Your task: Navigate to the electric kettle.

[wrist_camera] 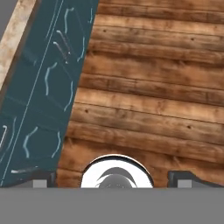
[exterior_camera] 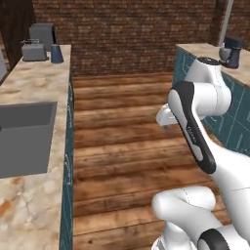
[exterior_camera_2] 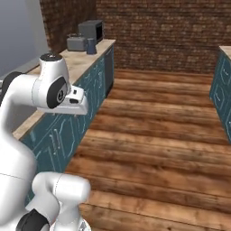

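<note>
the arm is folded up over its base, elbow raised, with the hand pointing down at the plank floor [wrist_camera: 153, 87] beside the teal cabinet fronts [wrist_camera: 43, 96]. the gripper [wrist_camera: 114, 177] has its two dark tips standing well apart, nothing between them. the electric kettle [exterior_camera: 56, 53] sits at the far end of the marble counter [exterior_camera: 34, 83], near its front edge, just beside the grey toaster [exterior_camera: 34, 50]. no writing can be read anywhere.
</note>
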